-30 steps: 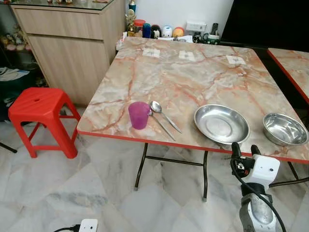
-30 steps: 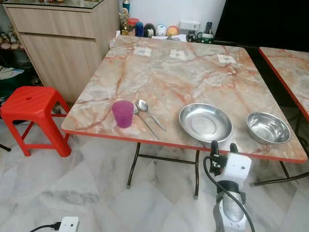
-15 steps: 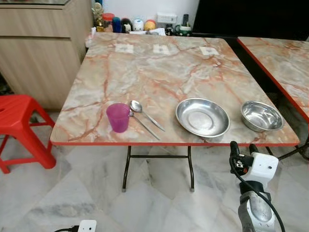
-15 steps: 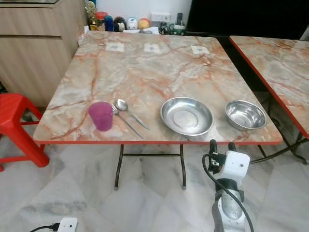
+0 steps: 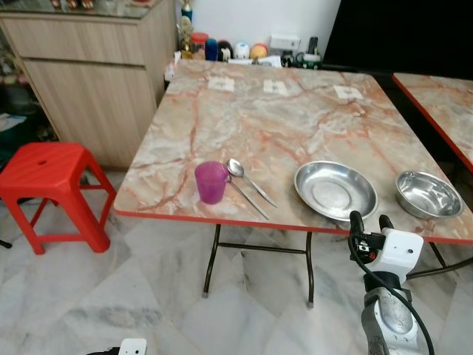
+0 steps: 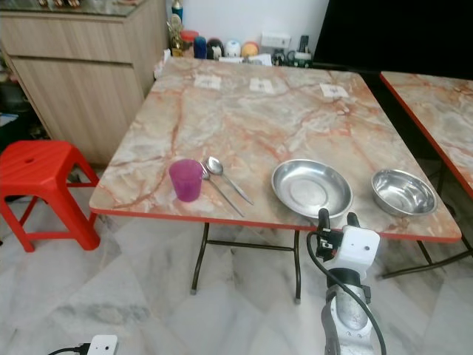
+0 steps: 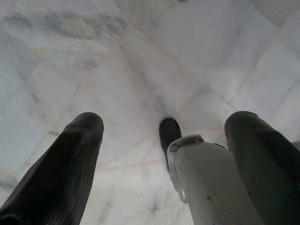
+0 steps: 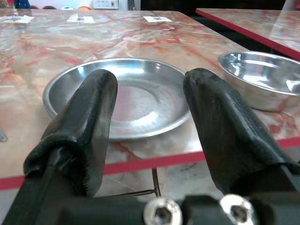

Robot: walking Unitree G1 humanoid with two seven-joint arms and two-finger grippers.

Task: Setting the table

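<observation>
**Table partly laid; both grippers empty, right one raised before the plate**

We find a marble-patterned folding table [image 5: 244, 126] with a red edge, standing on a pale marble floor [image 5: 111, 296]. Along its near edge, from the robot's left to right, sit a purple cup [image 5: 211, 182], a spoon [image 5: 244, 176] just beside the cup with a second slim utensil [image 5: 247, 198] lying alongside it, a shallow steel plate [image 5: 335, 191], and a steel bowl [image 5: 429, 195] near the right corner. Plate and bowl stand apart, not touching.

The right gripper [image 5: 365, 222] is held up just short of the table's near edge, in line with the plate. In the right wrist view its two black fingers [image 8: 84, 122] are spread wide with nothing between them, and the plate [image 8: 136, 98] lies straight ahead beyond them.

The left gripper [image 7: 164, 154] hangs low over the floor, fingers parted and holding nothing.

A red plastic stool [image 5: 52, 185] stands to the left of the table, beside a wooden cabinet [image 5: 96, 74]. Small jars and ornaments [image 5: 222, 50] line the far edge by the wall. A second table [image 5: 443, 103] of the same pattern stands to the right.
</observation>
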